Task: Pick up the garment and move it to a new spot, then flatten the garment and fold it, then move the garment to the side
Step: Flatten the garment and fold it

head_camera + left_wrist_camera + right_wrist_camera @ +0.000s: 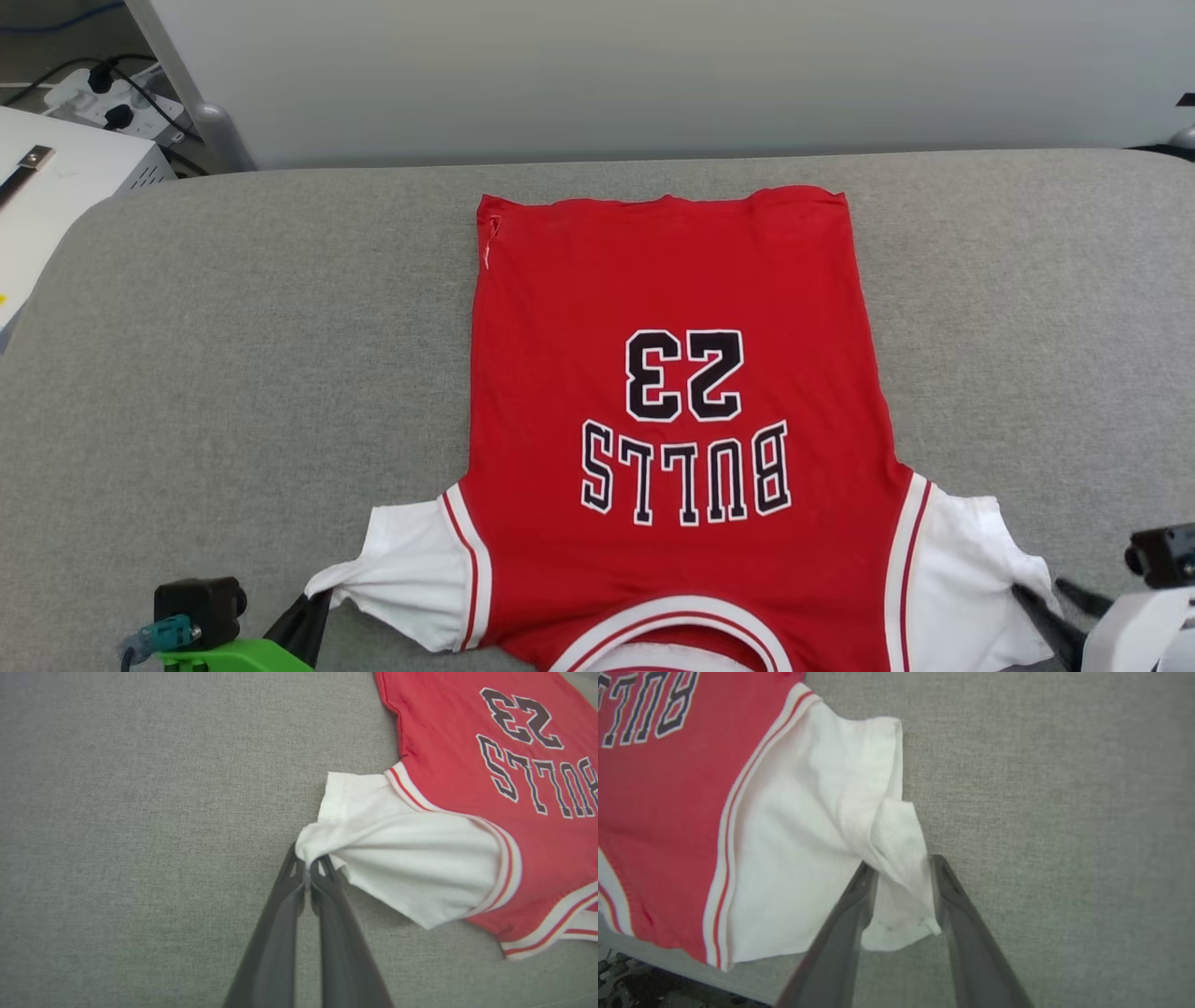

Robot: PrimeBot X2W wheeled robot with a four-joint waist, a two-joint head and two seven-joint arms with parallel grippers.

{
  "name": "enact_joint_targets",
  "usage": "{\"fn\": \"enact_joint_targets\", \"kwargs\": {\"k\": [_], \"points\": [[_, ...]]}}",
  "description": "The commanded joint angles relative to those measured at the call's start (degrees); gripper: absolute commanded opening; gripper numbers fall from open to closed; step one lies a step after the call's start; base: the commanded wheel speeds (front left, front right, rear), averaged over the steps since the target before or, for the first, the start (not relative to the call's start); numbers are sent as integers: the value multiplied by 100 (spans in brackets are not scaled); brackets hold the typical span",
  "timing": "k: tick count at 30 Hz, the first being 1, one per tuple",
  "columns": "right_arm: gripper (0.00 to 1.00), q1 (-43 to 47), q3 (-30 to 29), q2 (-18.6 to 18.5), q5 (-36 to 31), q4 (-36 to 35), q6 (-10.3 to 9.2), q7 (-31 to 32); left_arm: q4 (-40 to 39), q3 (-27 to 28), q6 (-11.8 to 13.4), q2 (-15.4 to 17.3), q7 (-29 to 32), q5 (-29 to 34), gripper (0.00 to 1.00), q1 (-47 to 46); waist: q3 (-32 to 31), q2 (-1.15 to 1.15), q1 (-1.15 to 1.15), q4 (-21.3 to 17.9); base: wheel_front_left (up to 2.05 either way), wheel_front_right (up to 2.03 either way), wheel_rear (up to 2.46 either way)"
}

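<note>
- The left gripper (307, 868) has its jaws pressed together, clamped on the outer edge of the garment's (672, 280) left sleeve (397, 858). A bunched knot of white cloth sits right at the fingertips.
- From that pinch the sleeve fans out beyond the tips and off to their right, with creases running back toward the grip.
- The right gripper (902, 863) has its jaws standing apart. A folded corner of the right sleeve (808, 835) lies loose in the gap between the two fingers; whether either finger presses on it cannot be told.
- The rest of that sleeve spreads ahead of the right jaws and to their left, meeting the red-and-white striped trim (728, 826) and then the red body.
- The garment lies flat and spread on the grey padded surface (233, 373), stretched between the two grippers and reaching away past both sets of fingertips.
- Its black "BULLS 23" print (686, 429) faces up, well beyond the jaws and roughly midway between them, the letters nearer the grippers than the number.
- The rounded neck trim (672, 625) sits between the two grippers, level with their tips.
- The hem is the edge farthest from both grippers.
- Bare grey fabric runs outward from each gripper on its far side.
</note>
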Motion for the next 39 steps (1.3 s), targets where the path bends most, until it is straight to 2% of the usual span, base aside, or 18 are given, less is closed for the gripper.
{"fn": "enact_joint_targets", "kwargs": {"k": [1,7,13,19,24,29,34,39], "points": [[100,-200,-124,-12,-56,-145,-5,-23,-48,0,16,-32,-39,107,0,-166,35,0,0,21,0,0,0],[100,-1044,-973,-133,-295,-1031,-5,48,-363,-14,149,-91,-39,418,0,-538,395,0,0,233,0,0,0],[100,-2577,-1407,-267,-394,-1387,-5,726,-674,5,233,-205,-61,742,0,-993,1100,0,0,571,0,0,0],[100,-4456,-1152,-419,-582,-838,-5,1965,-814,5,227,-418,-111,1082,0,-1480,1842,0,0,958,0,0,0],[100,-5807,-763,-296,-644,162,-5,3428,-852,-17,186,-657,-153,1321,0,-1821,2386,0,0,1234,0,0,0],[100,-6651,-486,-97,-805,908,-5,4607,-819,-6,150,-891,-194,1503,0,-2057,2802,0,0,1432,0,0,0],[100,-6902,-300,-53,-1153,1415,-5,4945,-717,5,58,-1077,-221,1630,0,-2202,3038,0,0,1561,0,0,0],[100,-6701,-165,37,-1131,1799,-5,4960,-561,36,-28,-1215,-238,1740,0,-2297,3103,0,0,1619,0,0,0]]}}
